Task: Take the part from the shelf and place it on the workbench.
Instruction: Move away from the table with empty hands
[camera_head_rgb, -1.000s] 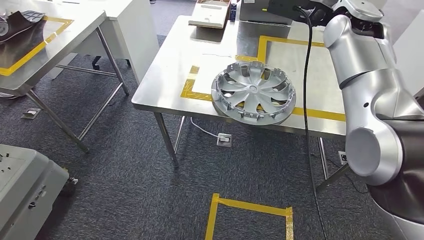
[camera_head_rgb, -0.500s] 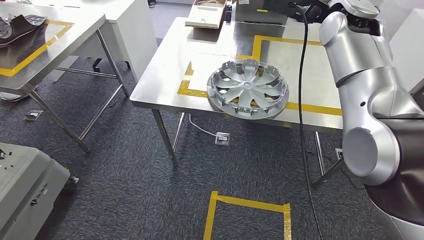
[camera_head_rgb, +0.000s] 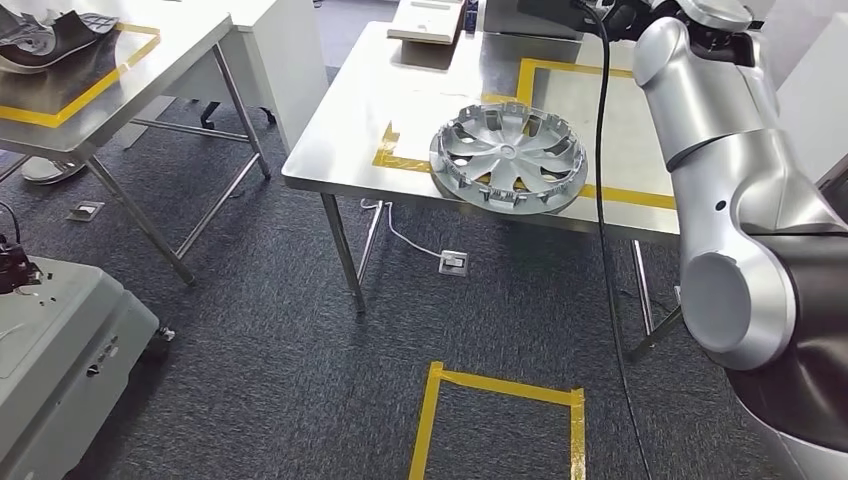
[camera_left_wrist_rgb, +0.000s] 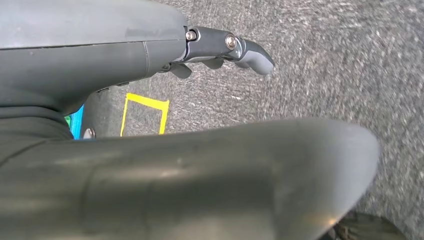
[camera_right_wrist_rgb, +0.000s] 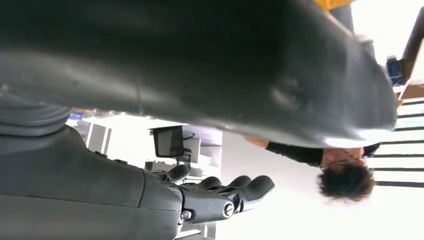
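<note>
At the bottom centre of the head view a square outline of yellow tape (camera_head_rgb: 497, 420) is stuck on rough dark grey carpet (camera_head_rgb: 260, 330). A grey boxy cabinet (camera_head_rgb: 50, 350) with rounded corners is seen at the lower left. The right arm (camera_head_rgb: 740, 200), smooth silver with round joints, rises along the right edge toward the upper right, and a black cable (camera_head_rgb: 603, 190) hangs beside it. Open carpet lies between the tape square and the steel workbench (camera_head_rgb: 340, 140) above the centre. The part (camera_head_rgb: 509, 157), a round silver wheel cover with curved spokes and a toothed rim, lies flat on the workbench at the near edge, across a yellow tape line, its rim just over that edge. A second taped table (camera_head_rgb: 120, 70) stands at the upper left, with a carpeted aisle between the two tables.

In the left wrist view the left hand (camera_left_wrist_rgb: 225, 47) is seen over carpet, dark fingers (camera_left_wrist_rgb: 252, 52) stretched out and holding nothing. In the right wrist view the right hand (camera_right_wrist_rgb: 220, 192) is seen with fingers side by side, slightly curled, gripping nothing; a person (camera_right_wrist_rgb: 340, 170) is seen beyond it.
</note>
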